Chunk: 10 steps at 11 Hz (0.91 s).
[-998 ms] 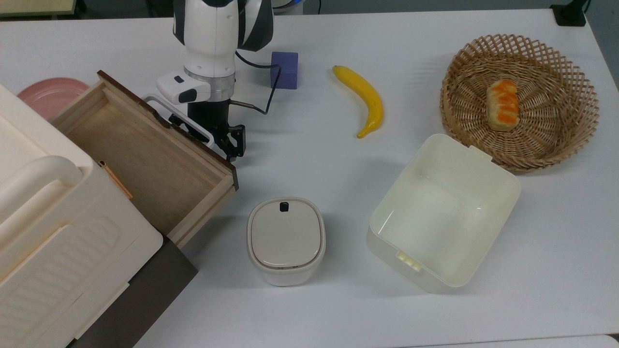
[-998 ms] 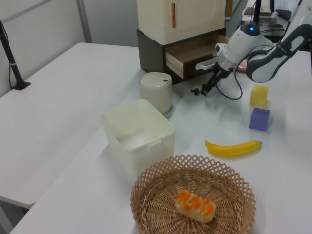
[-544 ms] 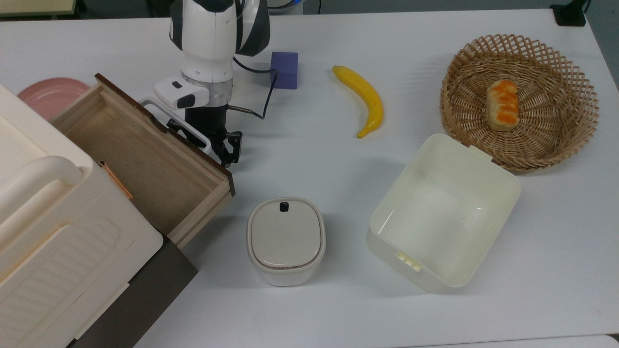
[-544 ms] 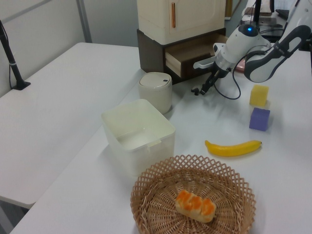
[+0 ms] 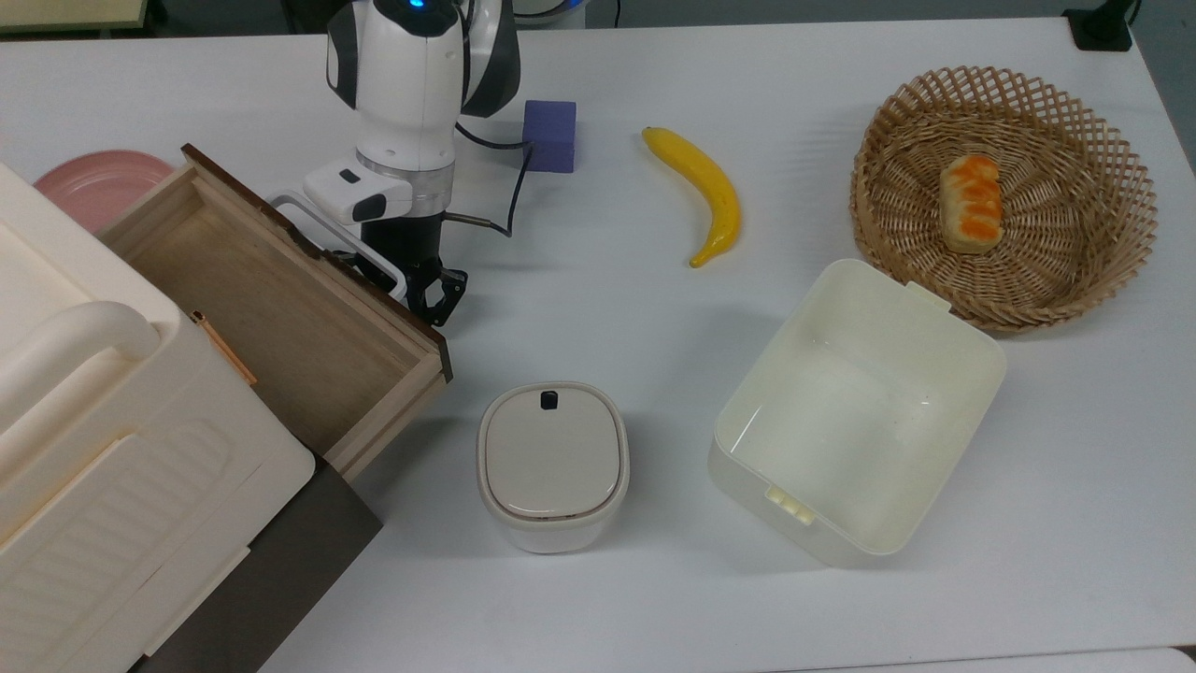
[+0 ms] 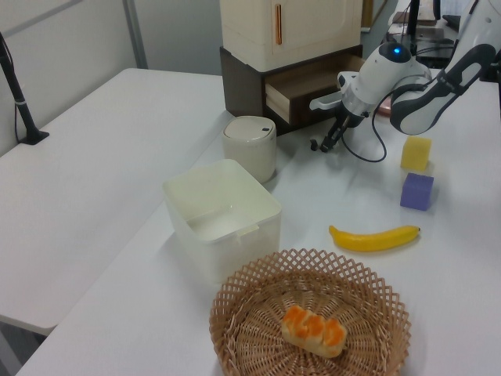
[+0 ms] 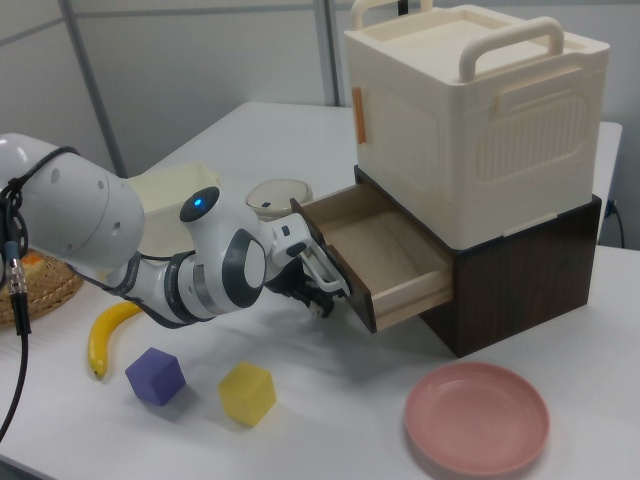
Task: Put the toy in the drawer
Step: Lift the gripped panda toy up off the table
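The drawer [image 5: 280,308] stands pulled out of the dark cabinet base at the top view's left, its light-wood floor bare. Its dark front panel carries a white loop handle [image 5: 313,217]. My gripper [image 5: 432,294] hangs low over the table at the near end of that handle, right against the front panel. The left view has my gripper [image 6: 325,143] just in front of the drawer [image 6: 313,86], and the right view has my gripper [image 7: 312,298] beside the drawer [image 7: 385,245]. The toy is hidden.
A lidded cream canister [image 5: 553,463] and an open cream tub [image 5: 855,411] stand near the front. A banana [image 5: 705,192], a purple cube [image 5: 549,134], a yellow cube [image 7: 246,392], a wicker basket [image 5: 1103,243] with bread and a pink plate [image 5: 84,182] lie around.
My gripper has slid along the drawer front toward the top view's bottom. The drawer front has shifted a little toward the top view's left with it.
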Each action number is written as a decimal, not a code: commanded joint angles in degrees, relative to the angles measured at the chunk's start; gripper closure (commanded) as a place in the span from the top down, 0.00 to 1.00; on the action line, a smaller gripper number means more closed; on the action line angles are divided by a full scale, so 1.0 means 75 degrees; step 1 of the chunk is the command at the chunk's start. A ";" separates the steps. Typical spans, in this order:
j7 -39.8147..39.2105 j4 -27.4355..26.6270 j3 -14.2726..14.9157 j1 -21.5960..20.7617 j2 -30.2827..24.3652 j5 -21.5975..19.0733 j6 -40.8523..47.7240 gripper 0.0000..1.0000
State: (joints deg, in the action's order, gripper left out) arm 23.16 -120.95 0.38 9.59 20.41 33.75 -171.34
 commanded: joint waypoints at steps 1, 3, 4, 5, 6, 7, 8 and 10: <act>0.0064 0.0037 -0.0004 -0.0152 -0.0177 0.0176 -0.0101 0.00; 0.0111 -0.0395 -0.0028 -0.0502 -0.0774 0.0164 0.0201 0.00; 0.0204 -0.0386 -0.0039 -0.0783 -0.0892 0.0118 0.0773 0.00; 0.0344 -0.0386 -0.0040 -0.1064 -0.0975 0.0083 0.1219 0.00; 0.0462 -0.0386 -0.0063 -0.1322 -0.1045 0.0013 0.1560 0.00; 0.0590 -0.0362 -0.0075 -0.1545 -0.1104 -0.0220 0.1842 0.00; 0.0603 -0.0304 -0.0086 -0.1814 -0.1128 -0.0675 0.2135 0.00; 0.0603 0.0360 -0.0098 -0.2366 -0.1116 -0.1892 0.2976 0.00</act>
State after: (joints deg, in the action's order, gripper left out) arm 26.64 -121.59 -0.49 -4.05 13.84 27.34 -156.21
